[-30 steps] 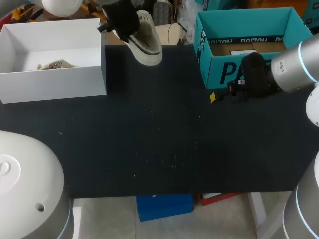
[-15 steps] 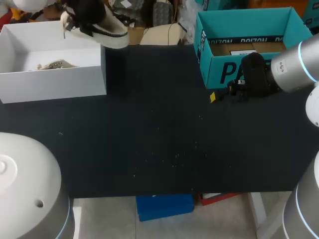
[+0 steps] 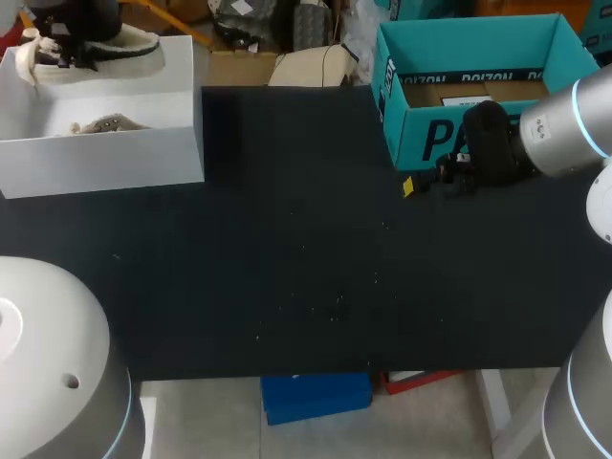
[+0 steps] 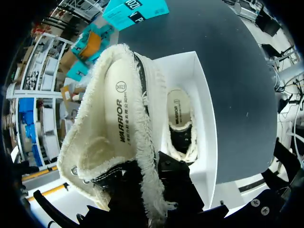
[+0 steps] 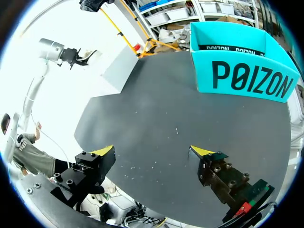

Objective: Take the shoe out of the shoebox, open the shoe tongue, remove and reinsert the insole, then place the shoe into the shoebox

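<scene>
While the right gripper (image 3: 432,178) has kept its place in front of the teal box (image 3: 430,134), the left arm has carried the shoe (image 3: 134,48) across the far side of the table (image 3: 306,268). A second ago the shoe hung over the table's far edge between the two boxes. Half a second ago it was at the far right corner of the white shoebox (image 3: 105,163). It is now held in the air above the shoebox's far wall.

The left gripper (image 3: 76,36) is clamped on the shoe's collar, its yellow tips buried in the fleece, and the shoe's opening faces the wrist camera. Past the held shoe, a second shoe (image 4: 180,123) lies on the floor of the shoebox, with white walls around it.

The held shoe is cream, with a shaggy fleece lining, a dark band along its side and dark lacing near the gripper. Its pale insole (image 4: 118,114) is seated inside.

The right gripper's fingers (image 5: 103,152) stand wide apart over bare dark tabletop and hold nothing.
</scene>
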You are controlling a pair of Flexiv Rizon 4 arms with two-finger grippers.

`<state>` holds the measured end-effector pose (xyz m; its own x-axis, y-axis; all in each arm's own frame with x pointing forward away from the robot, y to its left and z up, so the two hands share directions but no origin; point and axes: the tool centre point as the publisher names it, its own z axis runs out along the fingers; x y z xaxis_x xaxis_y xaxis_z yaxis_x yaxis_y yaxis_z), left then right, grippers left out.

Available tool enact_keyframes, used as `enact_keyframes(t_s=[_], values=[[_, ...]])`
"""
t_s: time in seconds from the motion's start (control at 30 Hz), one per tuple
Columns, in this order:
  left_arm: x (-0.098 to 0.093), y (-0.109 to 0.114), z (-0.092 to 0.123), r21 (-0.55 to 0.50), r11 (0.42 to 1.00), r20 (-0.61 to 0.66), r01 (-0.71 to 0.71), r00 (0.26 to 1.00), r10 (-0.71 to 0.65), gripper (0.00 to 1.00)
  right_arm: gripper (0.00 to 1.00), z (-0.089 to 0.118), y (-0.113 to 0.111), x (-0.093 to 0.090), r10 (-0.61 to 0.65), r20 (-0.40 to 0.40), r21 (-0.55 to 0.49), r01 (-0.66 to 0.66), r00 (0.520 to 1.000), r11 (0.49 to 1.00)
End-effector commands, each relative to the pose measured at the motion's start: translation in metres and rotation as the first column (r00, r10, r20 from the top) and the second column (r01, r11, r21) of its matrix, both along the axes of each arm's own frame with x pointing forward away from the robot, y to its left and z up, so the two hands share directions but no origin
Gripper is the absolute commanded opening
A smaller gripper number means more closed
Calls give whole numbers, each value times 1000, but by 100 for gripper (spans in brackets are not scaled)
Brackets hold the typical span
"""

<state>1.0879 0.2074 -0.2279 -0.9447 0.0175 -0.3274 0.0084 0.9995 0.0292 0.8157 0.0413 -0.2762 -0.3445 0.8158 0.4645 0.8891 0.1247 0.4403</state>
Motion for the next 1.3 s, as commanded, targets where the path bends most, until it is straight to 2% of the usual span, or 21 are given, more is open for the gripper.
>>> enact_keyframes(t_s=[0.03,0.27,0.5,0.63,0.83,0.97,1.0,1.03,1.1,1.13,1.2,1.3], values=[[13,17,-17,4,973,-12,-232,973,233,0,100,0,1,1,-1,-1,-3,1,1000,1000],[34,22,-53,92,977,-11,-191,981,193,0,100,0,1,1,-1,-1,-3,1,1000,1000],[55,20,-71,114,979,-19,-172,984,175,0,100,0,1,1,-1,-1,-3,1,1000,1000],[60,19,-85,116,978,-28,-173,984,178,0,100,0,1,1,-1,-1,-3,1,1000,1000],[69,15,-124,141,977,-42,-159,985,166,0,100,0,1,1,-1,-1,-3,1,1000,1000],[71,9,-141,168,973,-20,-158,986,164,0,100,0,1,1,-1,-1,-3,1,1000,1000],[71,7,-145,155,975,-36,-157,986,164,9,100,0,1,1,-1,-1,-3,1,1000,1000],[70,6,-147,157,975,-32,-159,986,166,25,100,0,1,1,-1,-1,-3,1,1000,1000],[66,2,-149,163,974,-17,-160,986,164,71,100,0,1,1,-1,-1,-3,1,1000,1000],[64,1,-147,151,974,-23,-166,985,172,100,100,0,1,1,-1,-1,-3,1,1000,1000],[60,1,-140,139,976,-22,-169,984,174,100,100,0,1,1,-1,-1,-3,1,1000,1000],[53,0,-112,125,976,-15,-175,984,179,100,100,0,1,1,-1,-1,-3,1,1000,1000]])
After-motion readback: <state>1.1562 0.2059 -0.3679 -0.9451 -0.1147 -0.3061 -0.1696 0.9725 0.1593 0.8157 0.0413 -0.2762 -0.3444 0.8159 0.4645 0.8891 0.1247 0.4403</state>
